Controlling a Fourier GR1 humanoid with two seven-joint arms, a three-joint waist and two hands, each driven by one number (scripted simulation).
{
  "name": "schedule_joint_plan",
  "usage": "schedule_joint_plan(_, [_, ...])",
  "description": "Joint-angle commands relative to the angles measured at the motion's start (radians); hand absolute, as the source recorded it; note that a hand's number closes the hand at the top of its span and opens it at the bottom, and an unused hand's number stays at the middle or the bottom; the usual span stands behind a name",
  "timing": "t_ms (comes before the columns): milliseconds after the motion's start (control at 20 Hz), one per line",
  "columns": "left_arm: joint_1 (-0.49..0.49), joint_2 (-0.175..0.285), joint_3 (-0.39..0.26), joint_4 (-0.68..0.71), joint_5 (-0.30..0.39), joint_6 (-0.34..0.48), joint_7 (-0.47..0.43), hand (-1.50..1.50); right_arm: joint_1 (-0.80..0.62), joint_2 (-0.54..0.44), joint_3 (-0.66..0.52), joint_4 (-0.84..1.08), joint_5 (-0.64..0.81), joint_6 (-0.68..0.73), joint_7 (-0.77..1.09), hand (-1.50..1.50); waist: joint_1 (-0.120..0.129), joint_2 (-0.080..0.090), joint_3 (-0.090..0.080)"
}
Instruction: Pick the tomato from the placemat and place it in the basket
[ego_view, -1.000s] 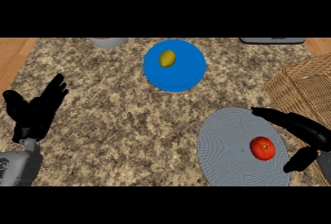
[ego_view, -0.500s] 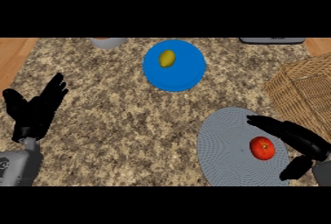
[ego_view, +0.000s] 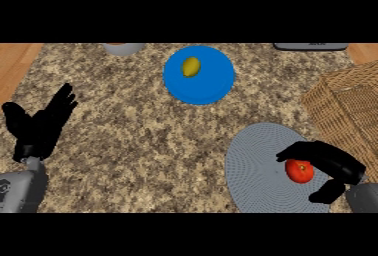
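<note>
I see the right hand (ego_view: 332, 162) curled over the tomato (ego_view: 299, 171), which sits at its 9 o'clock on the placemat (ego_view: 255, 167) (thumb just beside, at 5 o'clock); left hand (ego_view: 40, 125) relaxed.

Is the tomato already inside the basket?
No, the tomato lies on the grey placemat beside the basket, with the right hand curled over it.

The right robot hand (ego_view: 331, 162) seemingly hides part of the tomato (ego_view: 299, 172); the basket (ego_view: 347, 110) runs off-frame.
</note>
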Motion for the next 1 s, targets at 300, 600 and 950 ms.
schedule_joint_plan(300, [-0.022,-0.018,0.022,0.031,-0.028,-0.007,0.021,0.0,0.015,0.034,0.003,0.046,0.1,-0.091,-0.073,1.5,-0.001,0.001,0.002])
schedule_joint_plan(600, [0.002,-0.015,0.024,-0.011,-0.029,0.007,0.007,0.0,-0.087,0.258,-0.224,0.082,0.044,-0.082,0.534,1.5,-0.015,0.003,-0.001])
schedule_joint_plan(950, [-0.006,-0.021,0.012,-0.018,-0.026,-0.004,0.008,0.0,-0.178,0.459,-0.396,0.076,0.055,-0.289,1.022,1.5,0.009,0.007,-0.002])
